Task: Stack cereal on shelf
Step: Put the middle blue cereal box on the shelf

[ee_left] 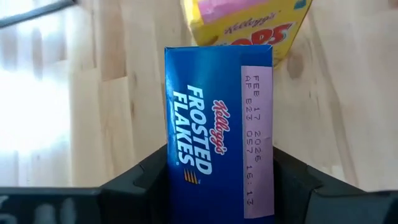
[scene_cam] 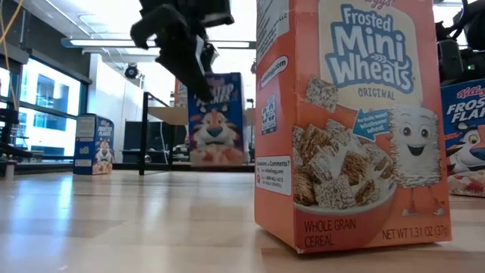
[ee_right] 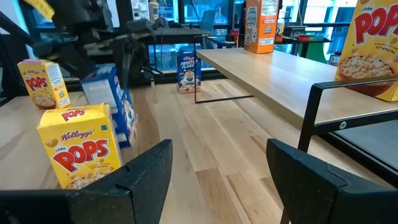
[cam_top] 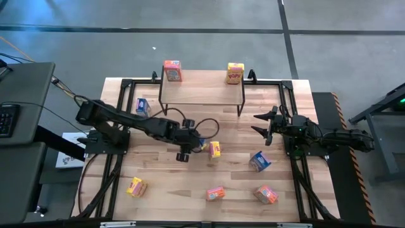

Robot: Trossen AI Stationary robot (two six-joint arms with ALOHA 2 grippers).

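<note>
Left pincer (cam_top: pixel 183 147), frame centre of high view, I read as clamped on blue Frosted Flakes box (ee_left: pixel 217 146); box long axis runs forward from fingers. Shelf (cam_top: pixel 201 94) lies toward upper frame, nearer left arm; two boxes stand on it. Right pincer (cam_top: pixel 266 125) waits right of centre, half open, empty. Left wrist view shows grip; yellow Pops box (ee_left: pixel 245 25) just beyond.

Pale wood-grain table (cam_top: pixel 190 183) – smooth, glossy printed cardboard cereal box (ee_left: pixel 217 143), matt black claw (ee_left: pixel 217 186) – probably plastic
</note>
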